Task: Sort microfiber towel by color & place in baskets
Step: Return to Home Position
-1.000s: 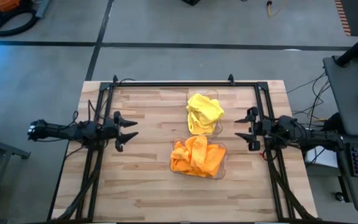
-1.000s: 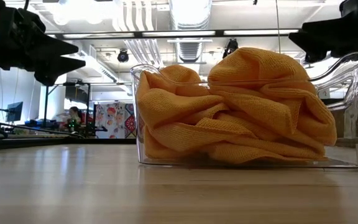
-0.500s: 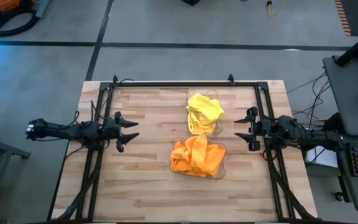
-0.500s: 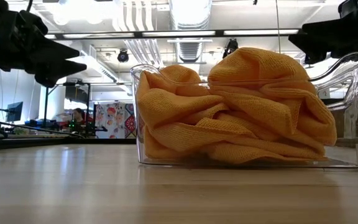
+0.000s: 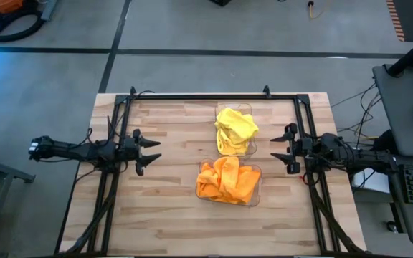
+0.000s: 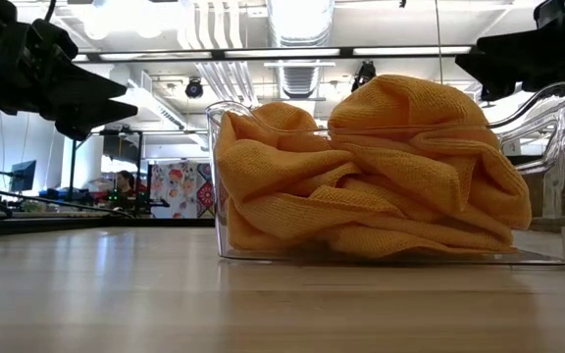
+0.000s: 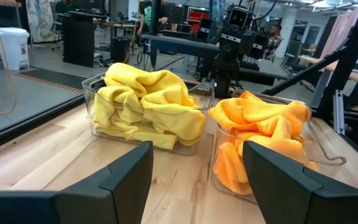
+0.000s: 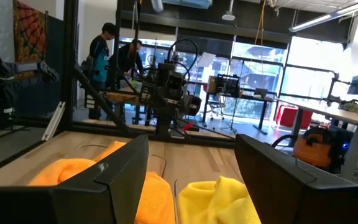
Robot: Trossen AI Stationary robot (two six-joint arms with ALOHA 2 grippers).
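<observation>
Little has changed over the last second: your left arm [image 5: 84, 150] has dipped a touch, and nothing else has shifted. Your left gripper [image 5: 155, 150] hangs over the wood with its fingers spread wide and nothing between them. Your right gripper [image 5: 274, 147] faces it from the opposite side, fingers also apart and empty. Two clear bins stand just beside each other between the two grippers, well clear of both. One basket [image 5: 247, 109], on the far side of the line joining the grippers, is heaped with yellow towels [image 5: 235, 127]. The other basket [image 6: 555, 167], on the near side, is piled above its rim with orange towels [image 5: 226, 180]. Beyond your left gripper, two people [image 8: 114, 59] stand in the room.
</observation>
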